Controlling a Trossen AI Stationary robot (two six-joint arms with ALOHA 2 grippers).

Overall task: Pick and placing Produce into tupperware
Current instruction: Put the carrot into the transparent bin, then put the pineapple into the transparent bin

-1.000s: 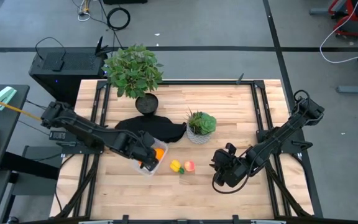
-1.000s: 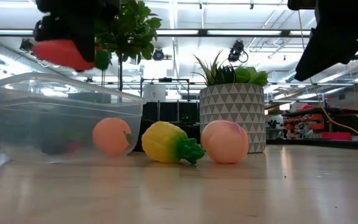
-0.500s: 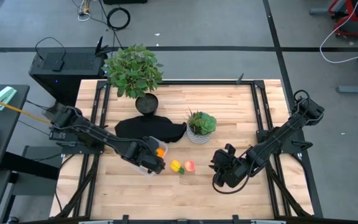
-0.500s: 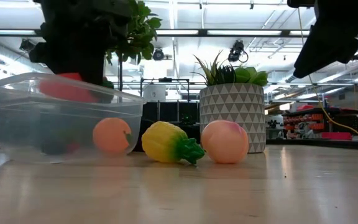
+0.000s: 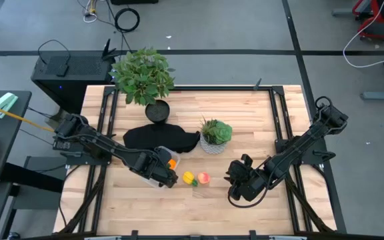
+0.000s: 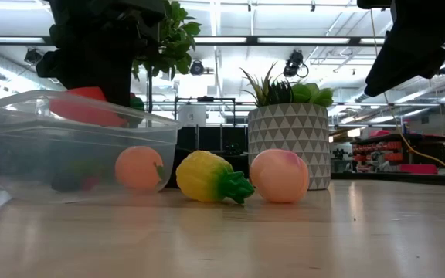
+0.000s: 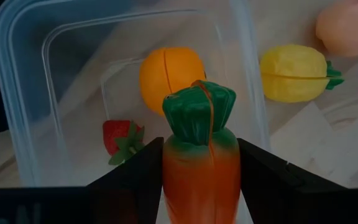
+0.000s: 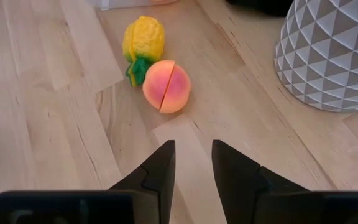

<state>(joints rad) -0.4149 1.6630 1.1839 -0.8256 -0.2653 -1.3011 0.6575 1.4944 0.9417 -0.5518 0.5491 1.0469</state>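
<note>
Left gripper [image 7: 201,177], jaws pinching the carrot [image 7: 201,163], has descended from above the tupperware [image 7: 23,93] to its rim; release into it appears imminent. Orange [image 7: 169,71] and strawberry [image 7: 120,140] already lie inside. Yellow piece [image 8: 143,38] and pink-red fruit [image 8: 166,86] remain on the counter [image 8: 55,124] just beside the tupperware. Right gripper [image 8: 190,163] waits near them, jaws slightly spread, empty. In the high view the left arm hides most of the tupperware.

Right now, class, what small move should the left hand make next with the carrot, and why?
Probably open and release: the left hand holds the carrot over the tupperware, where the orange and strawberry already lie.
</note>
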